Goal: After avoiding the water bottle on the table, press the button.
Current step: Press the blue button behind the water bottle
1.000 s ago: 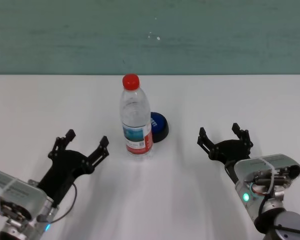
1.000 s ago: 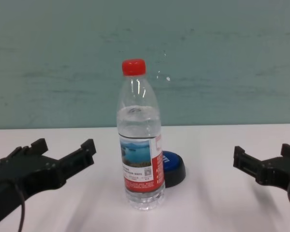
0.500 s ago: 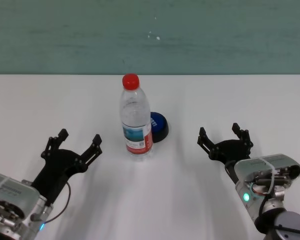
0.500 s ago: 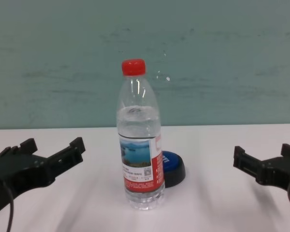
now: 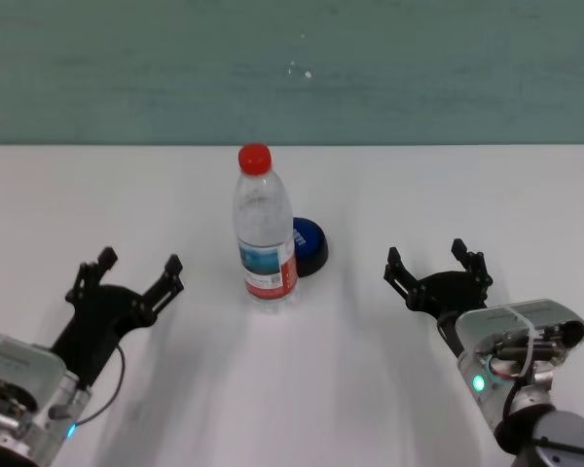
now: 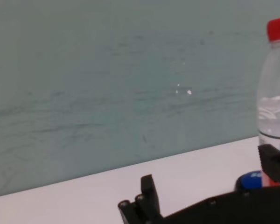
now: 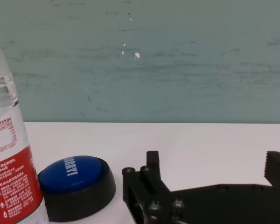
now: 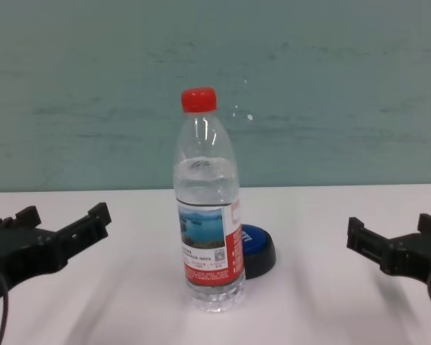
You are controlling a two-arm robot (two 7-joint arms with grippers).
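The white worktop (image 5: pixel 448 195) spreads wide and plain, carrying only two things near its middle. The water bottle (image 5: pixel 265 233) stands upright there, red cap on, and the low blue button (image 5: pixel 309 245) sits just behind it and slightly toward the robot's right — touching or nearly touching the bottle's base, partly hidden by it in the head and chest views. From the right wrist view the button's domed top is in plain sight beside the bottle's label, with open worktop between it and that arm.

The left end effector (image 5: pixel 136 279) hovers to the left of the bottle, near it but clear, its fingers spread apart and holding nothing. The right end effector (image 5: pixel 436 265) sits to the right of the button, farther off, fingers likewise apart and empty.

The main risk, as I judge it, is the bottle. It is tall, narrow-based and only partly filled, so a light sideways brush from a finger or forearm would likely tip it — and it would fall onto or past the button. A straight reach from the left side runs directly into it; that arm would need to go around behind. The right side looks the cleaner line, yet the button lies so close to the bottle that a press landing off-centre toward the label could still nudge it.
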